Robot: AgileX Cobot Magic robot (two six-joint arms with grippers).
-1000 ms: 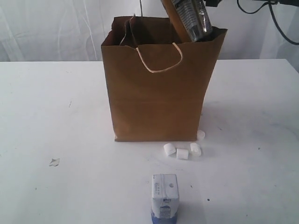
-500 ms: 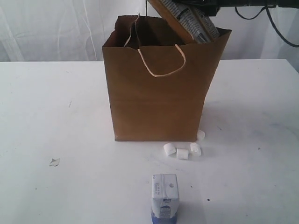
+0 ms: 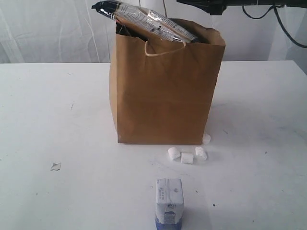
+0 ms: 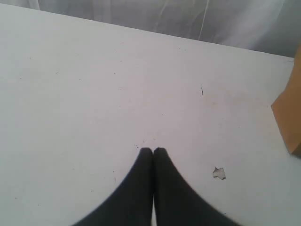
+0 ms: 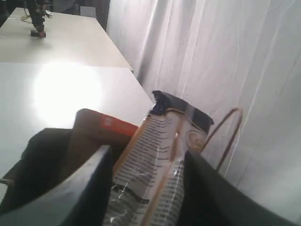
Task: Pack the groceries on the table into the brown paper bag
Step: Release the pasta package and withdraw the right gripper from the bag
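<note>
The brown paper bag (image 3: 163, 96) stands upright in the middle of the table (image 3: 57, 110). The long dark-topped packet (image 3: 144, 19) lies across the bag's open top, its dark end jutting past the left rim. My right gripper (image 5: 148, 150) is open, its fingers either side of the packet (image 5: 160, 155), with a brown-orange pouch (image 5: 94, 127) beside it. A small white-blue carton (image 3: 169, 200) stands near the front edge. Several white marshmallows (image 3: 187, 157) lie at the bag's front right corner. My left gripper (image 4: 153, 149) is shut and empty over bare table.
The right arm (image 3: 225, 4) reaches in over the bag from the upper right, with cables hanging behind it. A small paper scrap (image 3: 55, 166) lies on the table at front left. White curtains hang behind the table. A bag corner (image 4: 289, 117) shows in the left wrist view.
The packet has tipped from steeply upright at the bag's right rim to lying across its top, dark end to the left. The right jaws have widened. The bag's top has shifted slightly.
</note>
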